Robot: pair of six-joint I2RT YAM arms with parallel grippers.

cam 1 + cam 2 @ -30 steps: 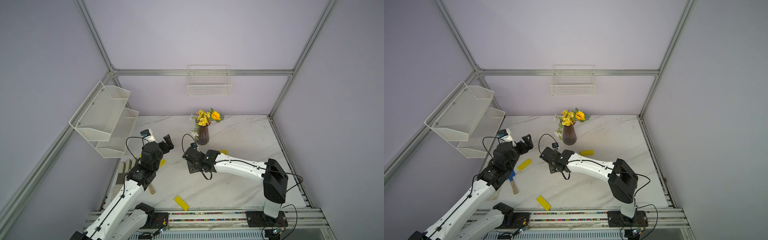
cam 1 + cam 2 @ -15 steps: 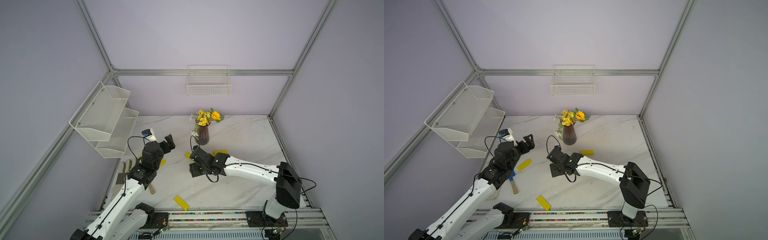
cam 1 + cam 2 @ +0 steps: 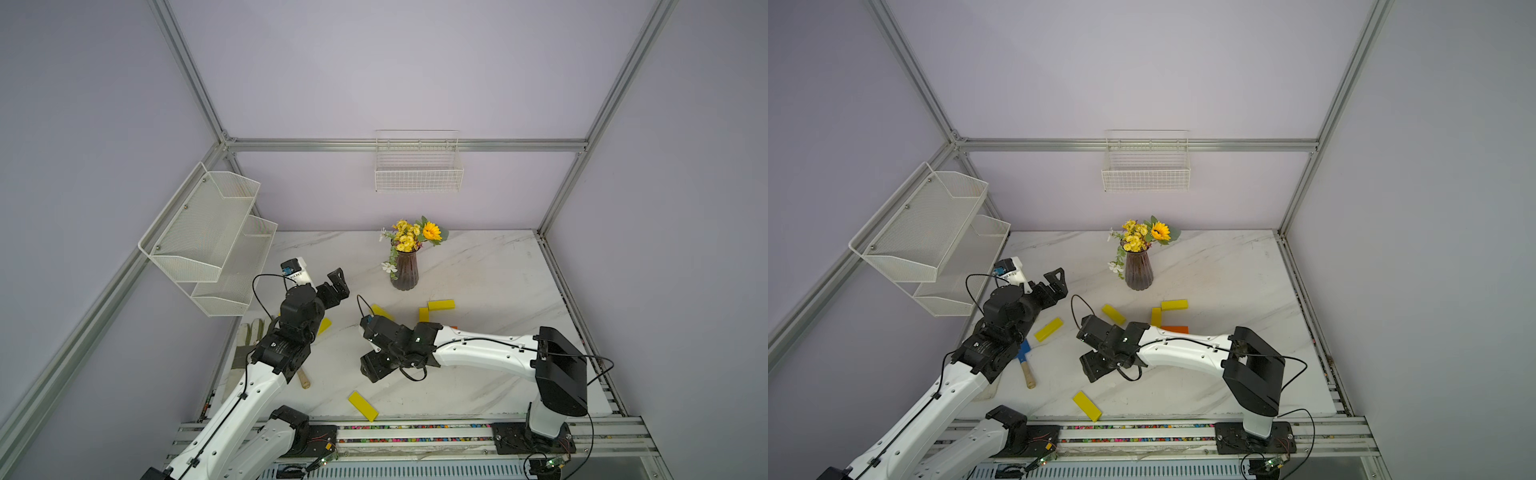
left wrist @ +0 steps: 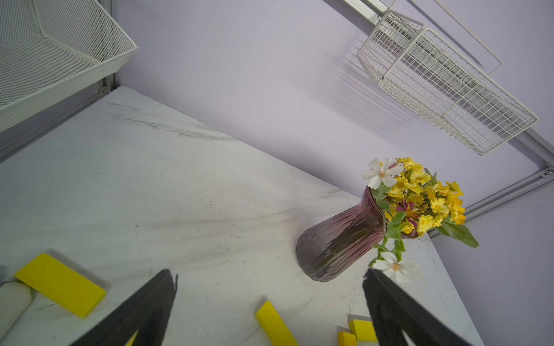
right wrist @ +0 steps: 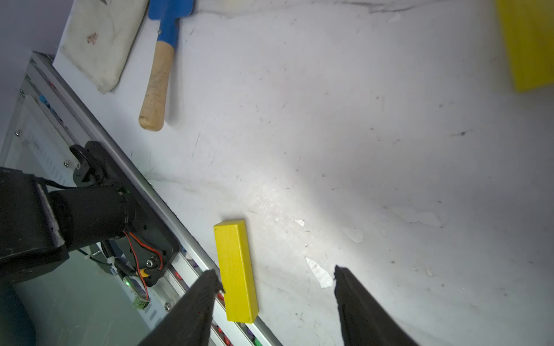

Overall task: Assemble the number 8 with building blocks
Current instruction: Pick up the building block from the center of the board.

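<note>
1. In both top views, yellow blocks [image 3: 1049, 329] lie scattered mid-frame on the tabletop [image 3: 1225, 270], and an orange block [image 3: 1177, 329] shows beside the right arm [image 3: 1183, 353].
2. Left wrist: the left hand [image 4: 269, 272] is spread and empty.
3. Right wrist: the right hand [image 5: 275, 271] is spread and empty, with a yellow block [image 5: 236, 269] just beside one finger [image 5: 195, 314].

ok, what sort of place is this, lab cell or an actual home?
Most likely a robot lab cell dressed as a home: bare aluminium frame enclosing it, a marble-look table, and staged props like the vase and wire basket.

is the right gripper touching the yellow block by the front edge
Apart. In both top views a strip of bare table separates the right gripper from the front yellow block, and its jaws stand open.
</note>
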